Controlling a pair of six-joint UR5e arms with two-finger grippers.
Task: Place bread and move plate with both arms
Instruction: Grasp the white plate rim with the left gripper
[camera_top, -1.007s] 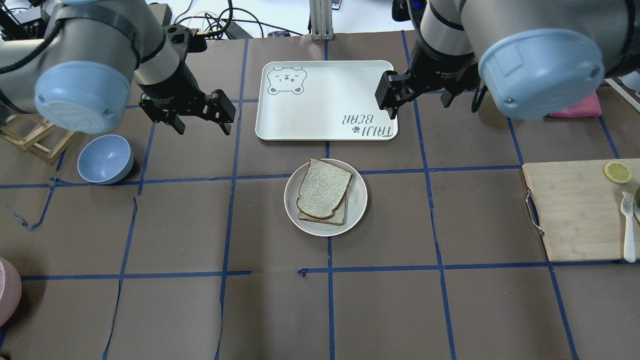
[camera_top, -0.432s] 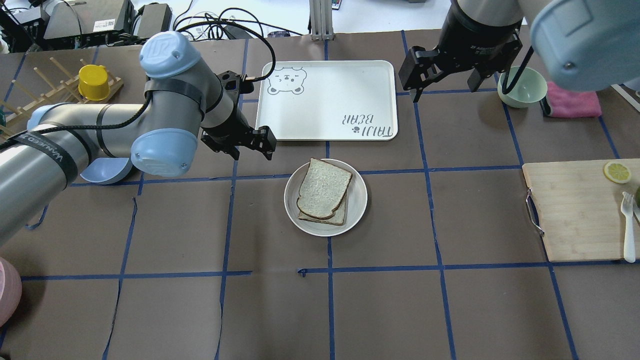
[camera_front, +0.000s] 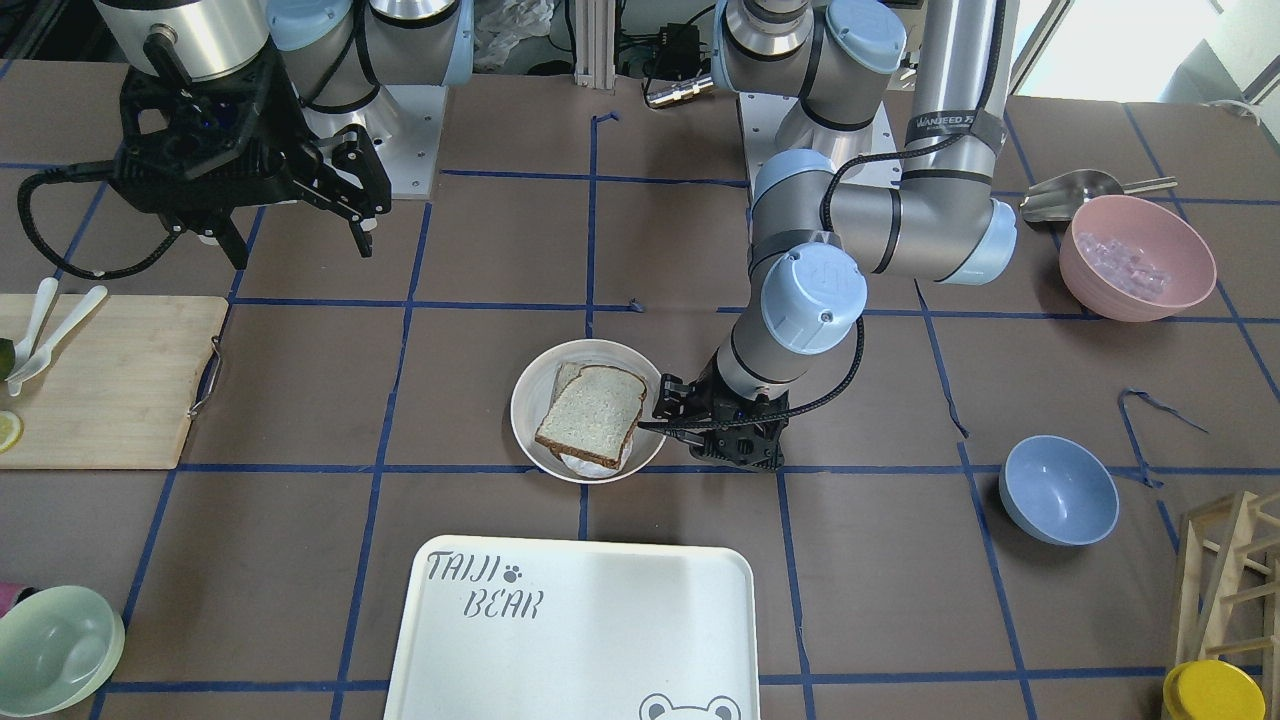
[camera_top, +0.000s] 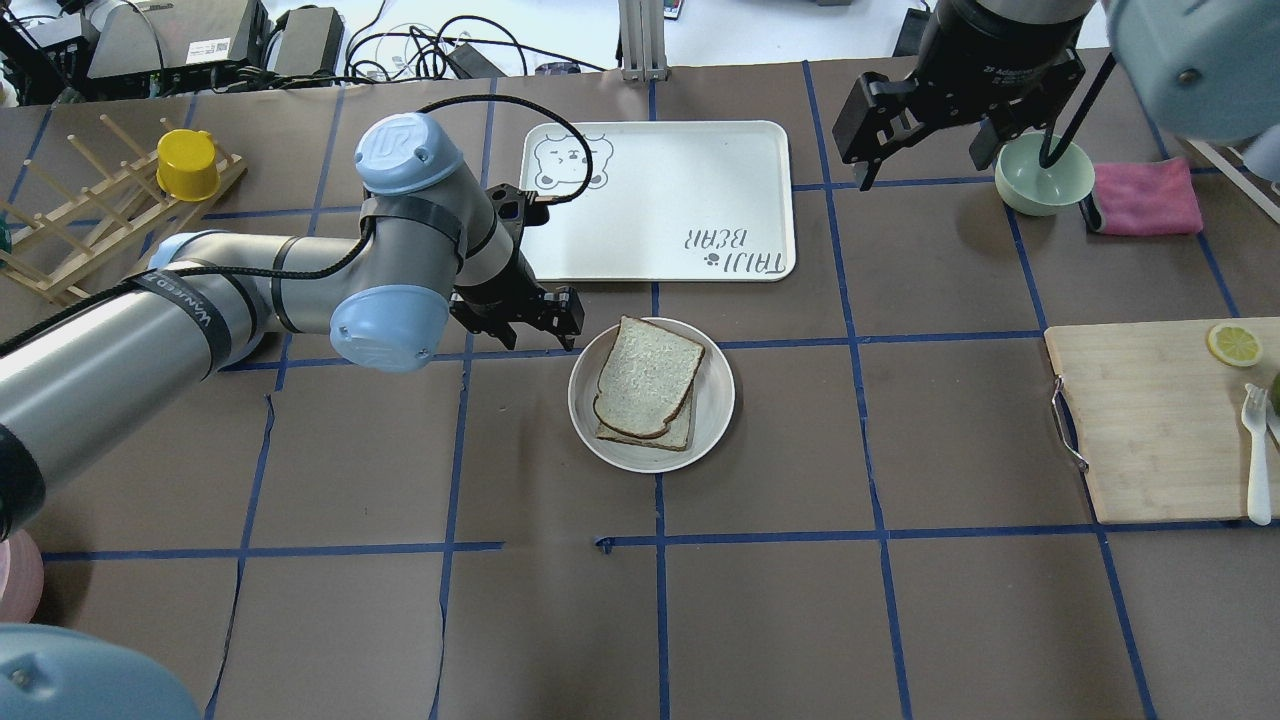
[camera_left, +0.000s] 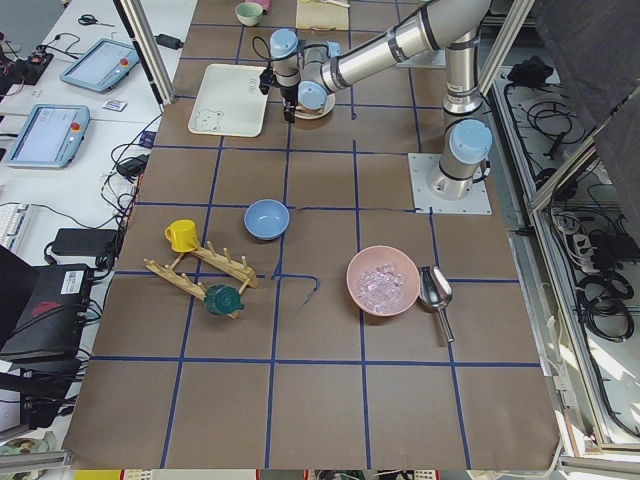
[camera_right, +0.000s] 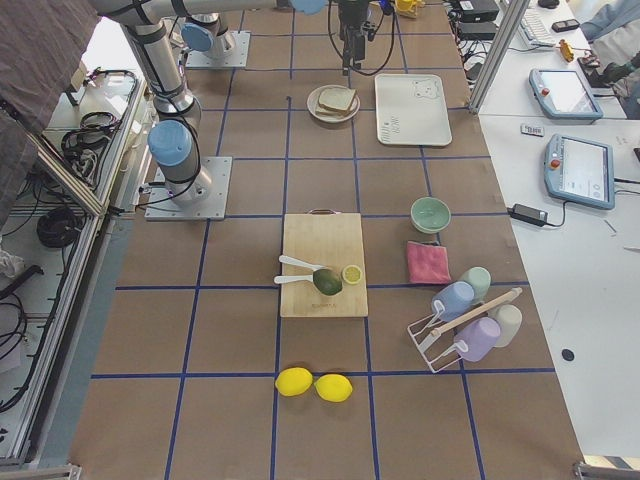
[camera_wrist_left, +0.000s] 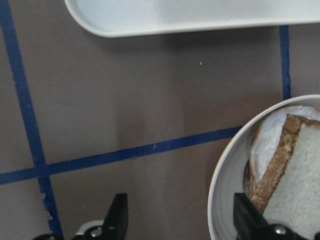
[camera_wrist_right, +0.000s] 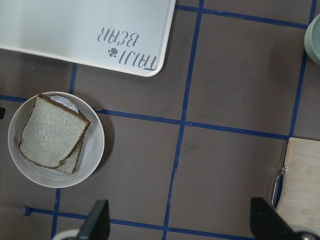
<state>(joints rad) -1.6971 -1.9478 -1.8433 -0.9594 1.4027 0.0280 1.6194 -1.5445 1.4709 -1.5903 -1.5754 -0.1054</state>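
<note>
**While bread sits on plate, L gripper straddles the rim**

Seen from overhead, left of the plate (camera_top: 716, 400) is a yellow cup (camera_top: 187, 163), well apart from it and further back. Closer to the plate on that side, the L arm (camera_top: 250, 290) reaches in low. The L gripper (camera_top: 540, 332) sits right at the plate's upper-left rim. Its jaws are spread apart w/ only the rim btwn them. The wrist cam shows one finger (camera_wrist_left: 116, 220) over bare table outside the plate and the other over the plate's inside, by the crust. Neither touches the plate.

The bread (camera_top: 648, 375) lies flat on the plate, a bit left of its centre. It rests on a second slice (camera_top: 682, 434) that peeks out at the lower-right edge. Just beyond the plate, not touching it, is the tray (camera_top: 660, 200).

Right of the plate & well beyond it, the R gripper (camera_top: 925, 165) hangs high over the table, jaws wide apart, holding nothing. Further right of the plate are a green bowl (camera_top: 1040, 180) and a pink cloth (camera_top: 1145, 195). A cutting board (camera_top: 1150, 430) w/ a lemon slice (camera_top: 1233, 344) & a white fork (camera_top: 1257, 450) is also there.
</note>
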